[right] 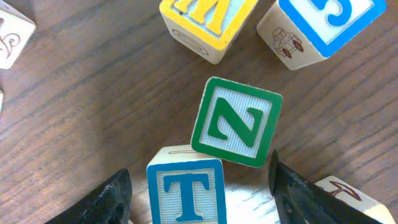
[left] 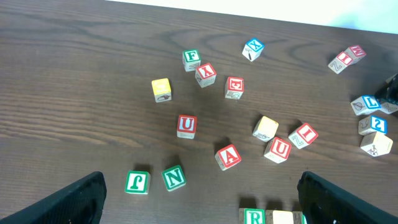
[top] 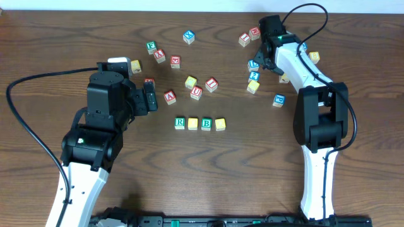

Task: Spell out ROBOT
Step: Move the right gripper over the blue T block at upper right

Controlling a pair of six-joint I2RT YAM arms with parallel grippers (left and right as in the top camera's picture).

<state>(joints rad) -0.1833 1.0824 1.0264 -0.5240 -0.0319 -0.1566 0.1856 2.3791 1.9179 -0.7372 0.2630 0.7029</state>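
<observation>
Fingers (right: 106, 202) of right gripper (right: 200, 180) apart, one on each side of T (right: 185, 190), table grain visible in both gaps; nothing clamped. T upright, blue-framed face up, at far right of table (top: 63, 38) among loose cubes. N (right: 236, 121) just beyond T, turned at an angle, one corner overlapping T's far edge; touching or merely above it, not determinable. Yellow M (right: 208, 18) and blue-framed cube (right: 323, 25) farther off, apart from both.

Left gripper (left: 202, 186) also spread wide, empty, hovering just far-left of the row.

Row at near centre, left to right: R (top: 180, 123), first yellow cube (top: 193, 123), B (top: 206, 123), second yellow cube (top: 219, 124), side by side; letters on the yellow faces too small to read. Place right of second yellow cube unfilled.

Step in hand, by judgement: pickup of T, last of the five. Next move: closure on T's two flanks without catching N, straight lift clear of N, carry toward near centre, release just right of second yellow cube, face up and in line. Likely hazard: N dragged or toppled during the lift
</observation>
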